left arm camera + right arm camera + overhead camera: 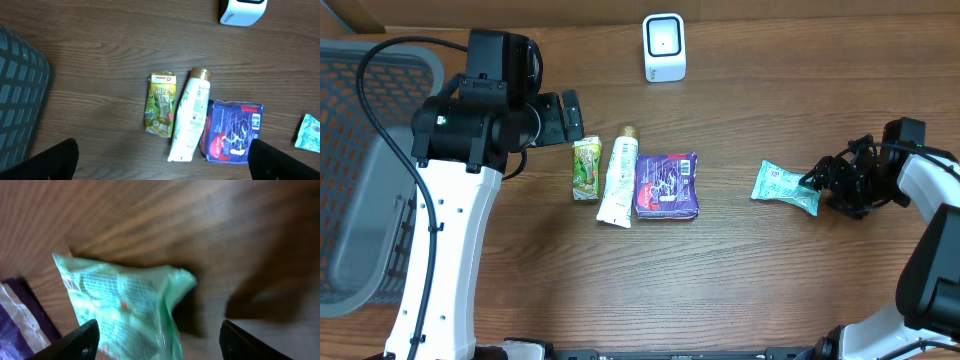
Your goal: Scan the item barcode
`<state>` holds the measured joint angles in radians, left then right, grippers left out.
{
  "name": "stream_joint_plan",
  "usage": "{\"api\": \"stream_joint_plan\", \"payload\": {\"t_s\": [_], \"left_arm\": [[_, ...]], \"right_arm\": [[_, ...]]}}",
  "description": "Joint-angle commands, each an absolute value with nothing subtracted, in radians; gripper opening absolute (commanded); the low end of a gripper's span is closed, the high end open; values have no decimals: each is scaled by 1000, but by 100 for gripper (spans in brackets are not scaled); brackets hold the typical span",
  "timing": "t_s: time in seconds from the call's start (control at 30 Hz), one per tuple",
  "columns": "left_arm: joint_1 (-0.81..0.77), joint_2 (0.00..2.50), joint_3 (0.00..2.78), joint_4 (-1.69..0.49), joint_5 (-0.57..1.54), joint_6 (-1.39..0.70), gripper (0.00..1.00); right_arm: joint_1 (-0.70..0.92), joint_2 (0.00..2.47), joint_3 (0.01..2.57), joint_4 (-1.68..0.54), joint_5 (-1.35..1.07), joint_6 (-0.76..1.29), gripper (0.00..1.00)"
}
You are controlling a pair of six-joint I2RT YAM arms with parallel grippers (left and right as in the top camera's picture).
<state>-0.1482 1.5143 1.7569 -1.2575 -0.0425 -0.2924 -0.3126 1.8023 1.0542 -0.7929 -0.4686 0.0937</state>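
Your right gripper [820, 185] sits at the right side of the overhead frame, low over the table [770, 290], nose pointing left at the mint-green packet [785, 187]. In the right wrist view your two fingers [82, 340] show at the bottom corners, spread well apart. The packet's crumpled end lies in the gap, close against the finger on the left of the frame, with bare wood between it and the other finger. So the claw is wide and nothing is clamped. The packet lies flat on the wood right of centre, printed side up; a small barcode can be made out on it from here.

The scanner [664, 47], a small white box with a dark window, stands at the top centre of the overhead frame, well apart from that packet.

Your left gripper [572, 118] hangs above the table left of centre, jaws as wide as they go and holding nothing; its fingers show only in the bottom corners of the left wrist view. Just below it in the overhead frame three items lie in a row: a green tea pouch [586, 168], a white tube [618, 181] with a gold cap touching it, and a purple packet [667, 186] tight against the tube. A grey mesh basket [380, 55] fills the left edge.
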Motion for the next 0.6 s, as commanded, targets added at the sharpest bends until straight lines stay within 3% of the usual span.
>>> {"api": "stream_joint_plan", "payload": {"t_s": [0.0,0.13,0.33,0.57], "left_arm": [[-144,1519,1774,-1257,-56,-299,100],[-144,1519,1774,-1257,-56,-299,100],[-144,1519,1774,-1257,-56,-299,100],[-144,1519,1774,-1257,-56,-299,100]], "right_arm": [[-314,1811,1026,-755,-538,70,77],[-314,1811,995,-727,-580,70,75],[-313,1811,926,-628,-603,82,63],[-313,1811,878,-554,-609,82,24]]}}
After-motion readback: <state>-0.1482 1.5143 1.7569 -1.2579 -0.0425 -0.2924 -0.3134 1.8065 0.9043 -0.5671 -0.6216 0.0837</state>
